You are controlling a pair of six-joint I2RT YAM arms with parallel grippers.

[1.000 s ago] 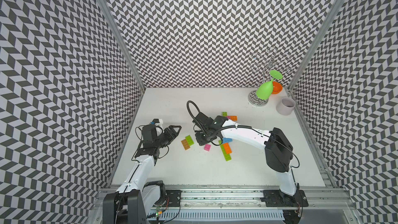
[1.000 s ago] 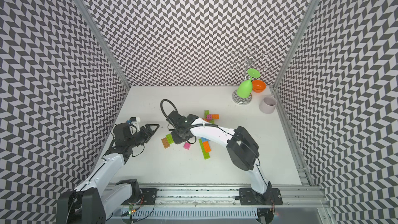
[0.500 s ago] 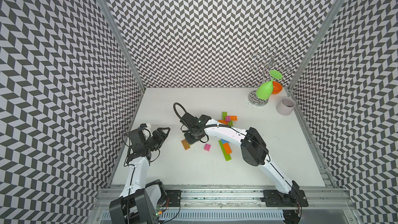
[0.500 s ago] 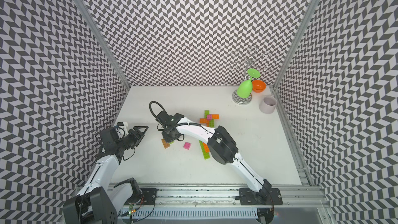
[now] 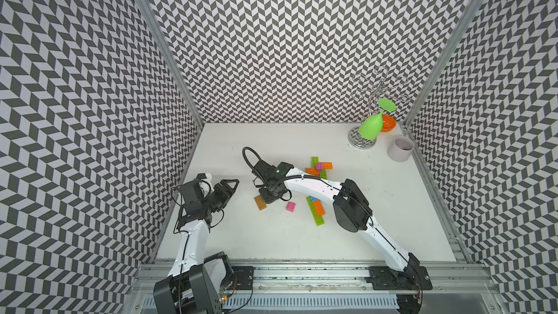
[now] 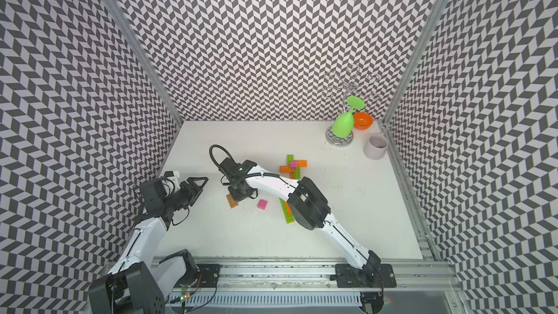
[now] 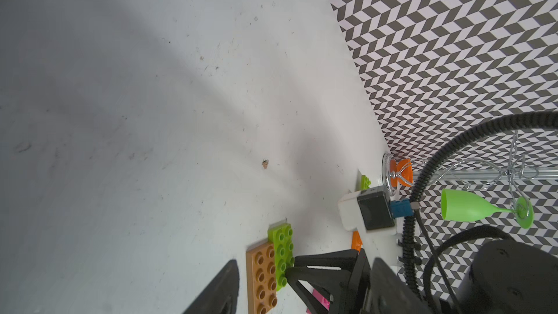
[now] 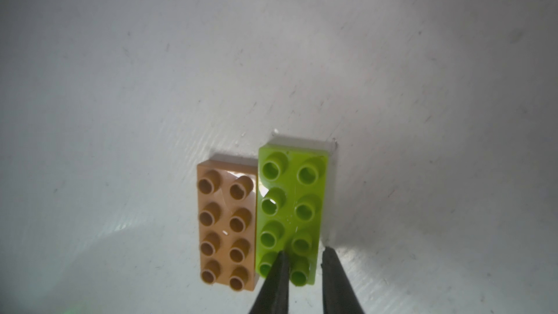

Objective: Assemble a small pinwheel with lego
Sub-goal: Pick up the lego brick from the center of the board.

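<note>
Bright, even light throughout; soft shadows cross the table (image 7: 90, 70) in both wrist views, the right one slightly blurred.

In both top views I look down from high up front at the whole worktop (image 5: 271, 237). My left wrist camera looks low across it. My right wrist camera sits close above the brown brick (image 8: 228, 228) and green brick (image 8: 291, 215); both wrists see them.

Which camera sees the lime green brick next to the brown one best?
The right wrist view: the lime green brick is close up, every stud clear. The left wrist view shows it smaller, from the side. In both top views the right pincer covers it.
</note>
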